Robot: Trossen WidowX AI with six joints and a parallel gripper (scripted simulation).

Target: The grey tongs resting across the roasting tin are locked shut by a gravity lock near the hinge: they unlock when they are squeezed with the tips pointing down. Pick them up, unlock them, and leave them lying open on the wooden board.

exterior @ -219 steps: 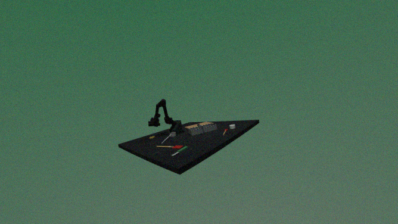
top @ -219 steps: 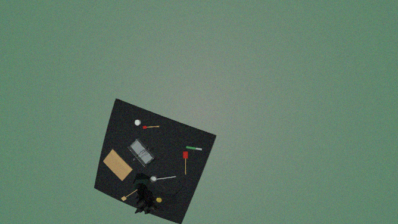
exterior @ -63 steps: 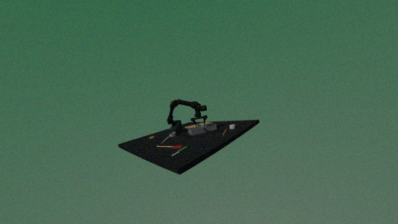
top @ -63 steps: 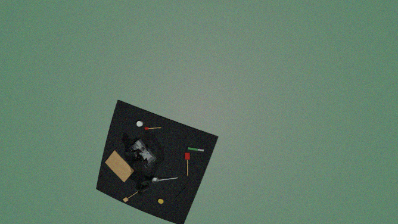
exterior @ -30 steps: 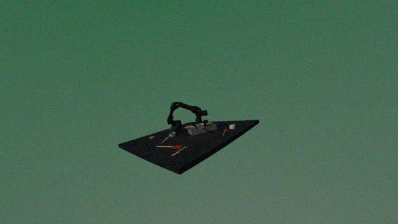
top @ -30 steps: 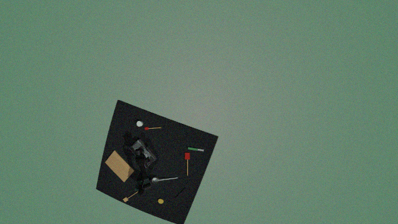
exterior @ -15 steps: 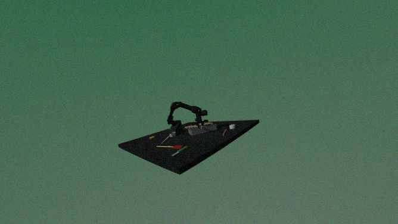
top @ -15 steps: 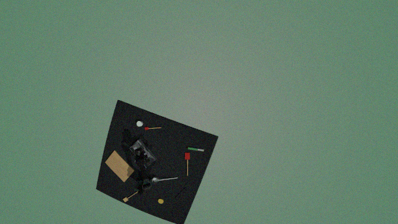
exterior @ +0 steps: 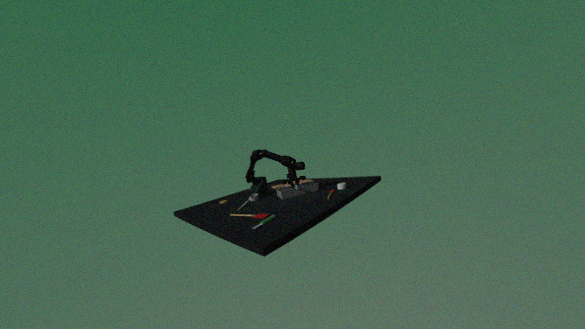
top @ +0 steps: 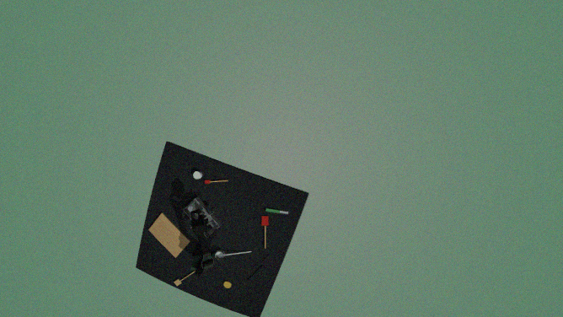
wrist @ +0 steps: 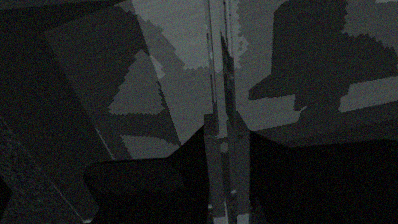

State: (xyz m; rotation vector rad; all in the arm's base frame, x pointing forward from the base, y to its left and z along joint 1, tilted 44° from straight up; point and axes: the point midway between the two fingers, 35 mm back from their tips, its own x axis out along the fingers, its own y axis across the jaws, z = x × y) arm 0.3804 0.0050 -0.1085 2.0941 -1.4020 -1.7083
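Grey tongs (wrist: 218, 65), apparently, pinched in the pincer (top: 204, 219) (exterior: 296, 184) (wrist: 218, 128): lift straight, clear the tin (top: 215, 225) (exterior: 286, 192), then point tips down.

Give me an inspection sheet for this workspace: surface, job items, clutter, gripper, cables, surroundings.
Surface: dark table, no damage discernible.
Job's things: grey tongs across the roasting tin; wooden board beside the tin, nothing seen lying on it.
Clutter: red-headed spatula, green-handled tool, white round item, yellow disc, among others.
Gripper: the gripper is shut on the tongs.
Cables: nothing seen.
Surroundings: plain green backdrop, nothing seen nearby.
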